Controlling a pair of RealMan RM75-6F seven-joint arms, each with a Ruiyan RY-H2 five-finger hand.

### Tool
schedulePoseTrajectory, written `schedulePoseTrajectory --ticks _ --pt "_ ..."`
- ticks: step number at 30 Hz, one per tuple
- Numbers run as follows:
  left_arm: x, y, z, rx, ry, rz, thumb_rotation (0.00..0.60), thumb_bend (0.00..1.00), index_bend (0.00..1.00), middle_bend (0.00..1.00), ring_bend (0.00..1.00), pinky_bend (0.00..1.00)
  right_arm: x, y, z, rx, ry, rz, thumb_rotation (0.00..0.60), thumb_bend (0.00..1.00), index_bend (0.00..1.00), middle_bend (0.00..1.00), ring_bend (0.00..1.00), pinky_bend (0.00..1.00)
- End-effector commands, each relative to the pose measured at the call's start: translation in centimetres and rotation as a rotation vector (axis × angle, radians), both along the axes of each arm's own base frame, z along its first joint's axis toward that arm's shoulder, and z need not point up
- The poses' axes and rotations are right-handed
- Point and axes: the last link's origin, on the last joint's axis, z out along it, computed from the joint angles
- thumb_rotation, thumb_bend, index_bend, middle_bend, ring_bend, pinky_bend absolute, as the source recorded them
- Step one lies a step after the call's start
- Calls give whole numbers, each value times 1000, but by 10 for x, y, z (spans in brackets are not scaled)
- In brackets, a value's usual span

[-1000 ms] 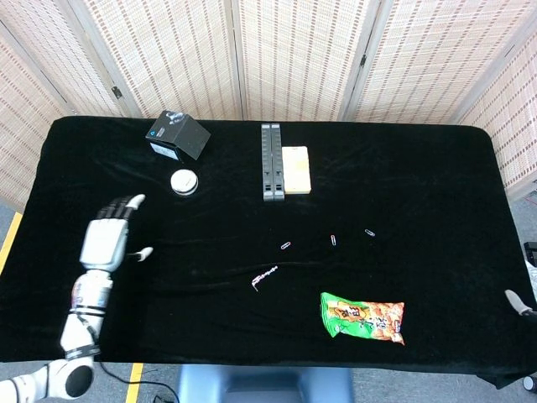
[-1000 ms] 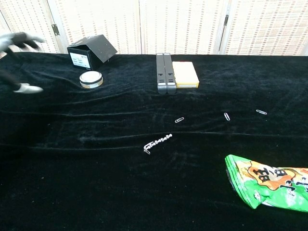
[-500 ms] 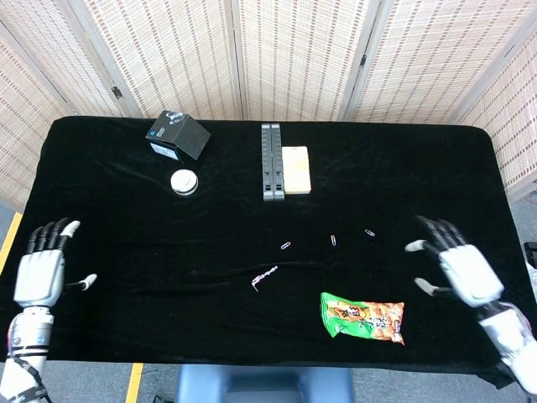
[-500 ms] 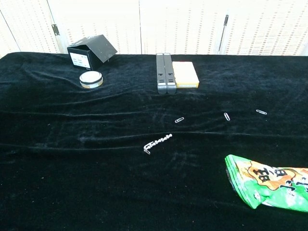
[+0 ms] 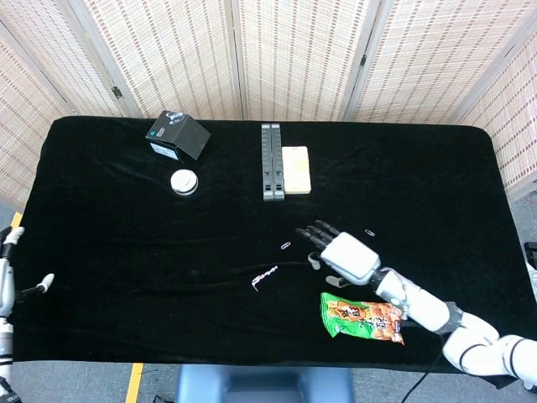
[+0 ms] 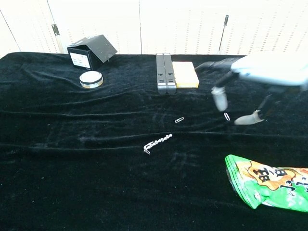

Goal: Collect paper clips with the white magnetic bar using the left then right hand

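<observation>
Black box (image 5: 179, 136), round tin (image 5: 183, 182), green snack bag (image 5: 362, 318), yellow pad (image 5: 295, 170).

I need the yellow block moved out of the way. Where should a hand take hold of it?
Across its two short ends, coming from above. The yellow block lies flat with one long side close against the dark grey bars, which leaves no finger room on that side. Both short ends look free.

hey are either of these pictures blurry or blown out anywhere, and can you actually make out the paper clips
Head view: evenly lit and sharp; two loose paper clips read clearly on the black cloth. Chest view: the screen behind the table is overexposed to near white, the right hand is slightly motion-blurred and pale, and the clip chain stays sharp. Left hand is cut off at the head view's edge.
</observation>
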Motion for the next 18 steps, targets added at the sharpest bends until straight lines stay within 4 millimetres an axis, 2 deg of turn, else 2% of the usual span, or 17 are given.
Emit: schedulePoseTrajectory --ticks 1,9,14,18 --pt "-8 -4 7 22 -24 21 600 253 32 83 34 80 7 -5 -17 11 27 34 600 261 500 0 48 0" --pt "-25 -12 21 38 -74 56 600 255 31 83 33 80 22 -19 -54 61 55 43 600 261 506 0 50 0" --pt "-31 -15 30 58 -88 63 600 326 31 83 29 78 31 -25 -75 86 71 53 600 261 514 0 49 0" --pt "-35 -16 36 72 -108 66 600 331 27 83 29 78 39 -30 -85 97 82 69 600 260 514 0 50 0"
